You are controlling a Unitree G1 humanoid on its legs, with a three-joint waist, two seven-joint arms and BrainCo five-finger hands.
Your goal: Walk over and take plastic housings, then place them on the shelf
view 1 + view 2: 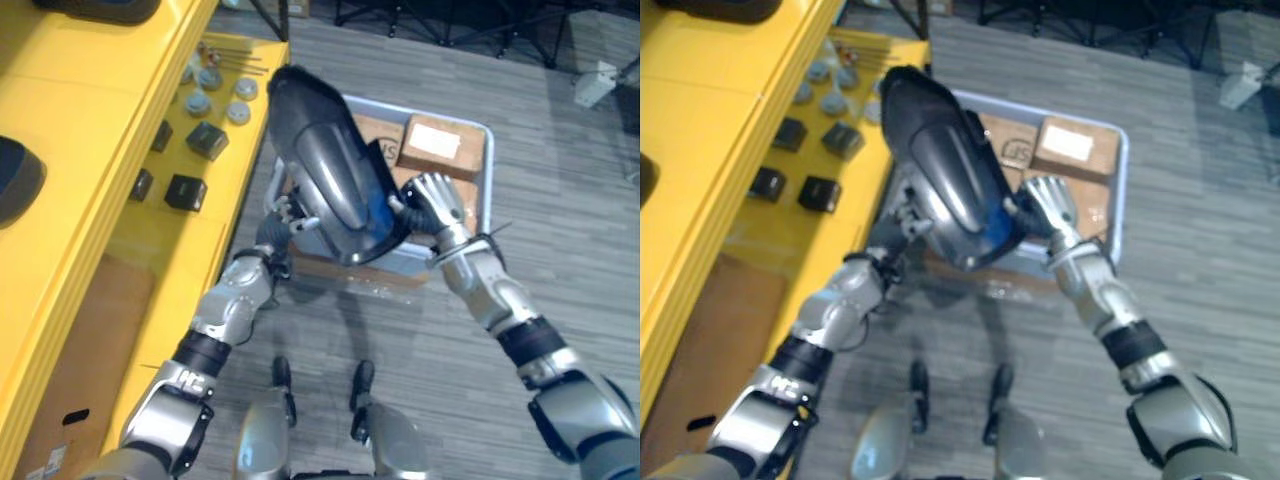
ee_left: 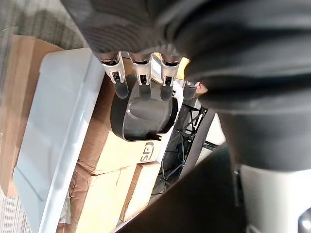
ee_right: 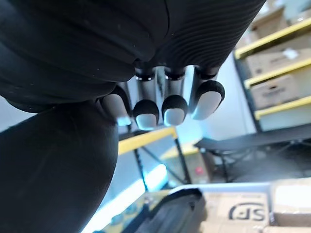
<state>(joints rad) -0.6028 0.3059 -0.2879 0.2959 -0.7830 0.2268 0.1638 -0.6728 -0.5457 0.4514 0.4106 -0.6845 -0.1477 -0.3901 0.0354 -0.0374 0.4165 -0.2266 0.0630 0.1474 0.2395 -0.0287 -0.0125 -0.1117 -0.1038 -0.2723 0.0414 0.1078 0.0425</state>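
A large dark grey plastic housing [image 1: 335,170] is held up between my two hands, tilted, above a grey tote [image 1: 487,170]. My left hand [image 1: 285,215] presses its left edge with straight fingers [image 2: 141,77]. My right hand [image 1: 435,205] is on its right edge, fingers [image 3: 172,109] curled against the shell. Cardboard boxes lie in the tote. The held housing hides much of the tote's inside.
A yellow shelf [image 1: 90,110] runs along the left, its lower level carrying small black blocks [image 1: 185,190] and round grey parts [image 1: 215,95]. A cardboard box [image 1: 60,380] stands on that level too. Grey carpet floor lies to the right of the tote.
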